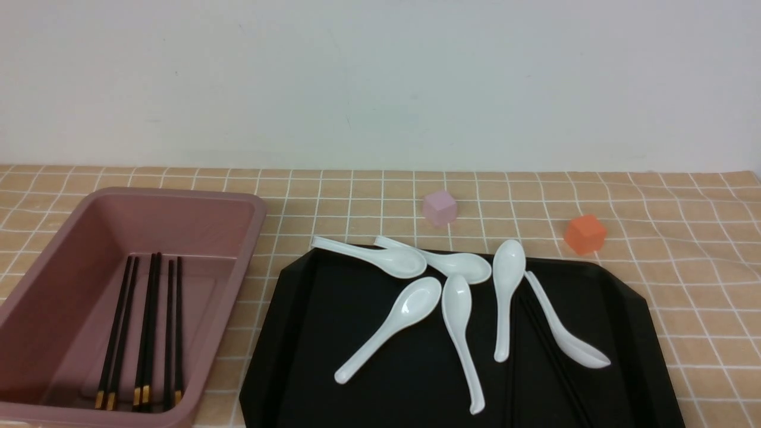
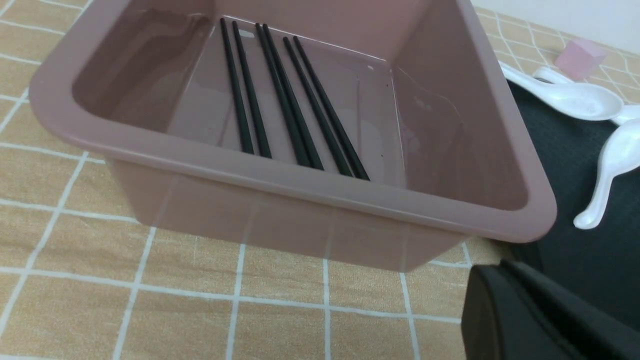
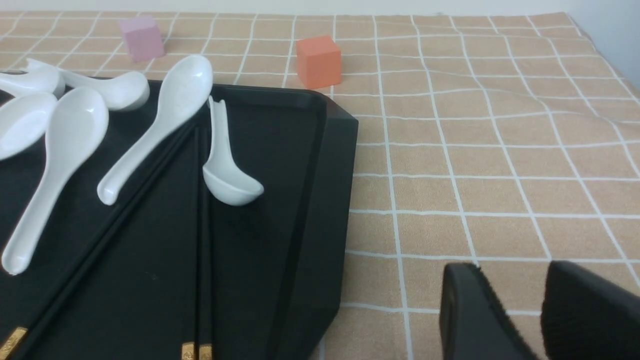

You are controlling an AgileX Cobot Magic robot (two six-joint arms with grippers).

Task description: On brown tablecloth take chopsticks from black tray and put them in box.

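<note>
The pink box (image 1: 252, 232) stands at the left on the brown tablecloth (image 1: 689, 285), with several black chopsticks (image 1: 142, 333) lying side by side on its floor (image 2: 290, 110). To its right, the black tray (image 1: 321, 309) holds more chopsticks (image 3: 200, 240) beside the spoons; their gold-banded ends are nearest the camera, and they show only faintly in the front view (image 1: 550, 348). My left gripper (image 2: 502, 270) is shut and empty, low over the cloth beside the box's near corner (image 2: 530, 220). My right gripper (image 3: 515, 275) is open over bare cloth, off the tray's right rim (image 3: 330, 210). Neither gripper shows in the front view.
Several white soup spoons (image 1: 458, 321) lie across the tray, some overhanging its far rim. A small pink cube (image 1: 440, 208) and an orange cube (image 1: 585, 234) sit on the cloth behind the tray. A pale wall closes the back.
</note>
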